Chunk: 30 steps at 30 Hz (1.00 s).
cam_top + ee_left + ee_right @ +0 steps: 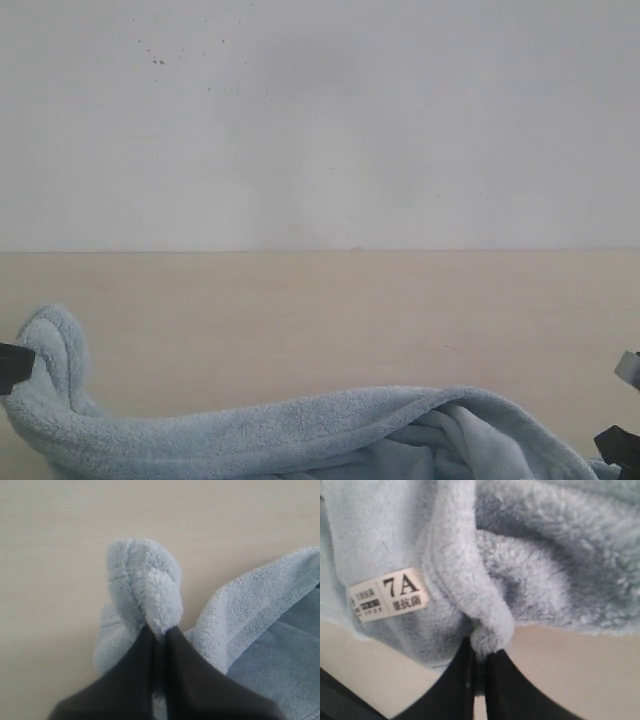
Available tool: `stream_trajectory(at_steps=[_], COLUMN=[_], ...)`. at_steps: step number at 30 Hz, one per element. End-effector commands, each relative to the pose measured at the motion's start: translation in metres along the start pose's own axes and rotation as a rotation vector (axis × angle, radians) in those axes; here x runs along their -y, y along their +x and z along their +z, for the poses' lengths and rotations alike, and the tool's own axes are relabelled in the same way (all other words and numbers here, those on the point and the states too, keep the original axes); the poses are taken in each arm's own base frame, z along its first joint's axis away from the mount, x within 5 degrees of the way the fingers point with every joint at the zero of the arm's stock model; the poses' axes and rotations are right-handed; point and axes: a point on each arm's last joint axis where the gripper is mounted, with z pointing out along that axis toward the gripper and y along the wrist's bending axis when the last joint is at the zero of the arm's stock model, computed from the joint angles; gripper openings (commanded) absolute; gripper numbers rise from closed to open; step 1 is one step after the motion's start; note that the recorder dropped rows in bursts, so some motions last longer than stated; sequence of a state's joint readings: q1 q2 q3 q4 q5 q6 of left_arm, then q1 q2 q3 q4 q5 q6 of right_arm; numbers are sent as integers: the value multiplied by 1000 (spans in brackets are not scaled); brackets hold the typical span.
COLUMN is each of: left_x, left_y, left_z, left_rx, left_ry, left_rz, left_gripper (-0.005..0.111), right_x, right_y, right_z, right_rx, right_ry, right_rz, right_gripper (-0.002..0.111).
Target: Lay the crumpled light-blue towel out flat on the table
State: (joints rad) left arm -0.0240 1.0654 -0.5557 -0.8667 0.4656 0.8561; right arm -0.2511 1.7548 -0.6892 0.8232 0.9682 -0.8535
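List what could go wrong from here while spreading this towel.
1. The left tool pinches only a small bunched fold of the pale blue fluffy terry-cloth towel; a pull could slip it free.
2. The right tool grips a rolled hem beside the white printed tag, perhaps not a corner, so the cloth may end up twisted.
3. The middle lies heaped on the pale beige wood-look table and may drag rather than open.

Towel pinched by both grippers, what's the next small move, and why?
Probably ease the left gripper and right gripper apart, away from each other, to draw the towel taut. Each is shut on a fold, the right one beside the white tag, and the cloth between them lies bunched and rolled on the table, not flat.
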Motion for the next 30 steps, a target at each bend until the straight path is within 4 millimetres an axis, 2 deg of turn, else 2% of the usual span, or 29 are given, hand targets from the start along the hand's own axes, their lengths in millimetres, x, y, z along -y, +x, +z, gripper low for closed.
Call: stream_trajectory(at_steps=[1,6,9,12,20,26,30], left_x=[0,3,10,17,27,32,34], left_y=[1,-4,-8,-10,-19,-32,-45], left_z=[1,-12,-29,-53,-115,-140,-157], left_rx=[-4,69,145,247,617,737,827], left_ry=[6,-11,-13,-21,-145,-172,-206], left_rz=[-7,-16,10,44,75,98,99], left_gripper=[4,4,4,4,4,4,4], right_x=[-9,-39,-62,-84,-133,-190,-217], right_y=[-1,-13,-18,-14,22,66,95], right_z=[-7,-38,-65,-94,-170,-233,-262], right_rx=[-22,105,216,303,551,820,918], right_ry=[-73,-150,-158,-90,224,365,461], right_rz=[19,-7,-89,-206,-329,-502,-599], right_gripper=[0,0,0,0,0,0,0])
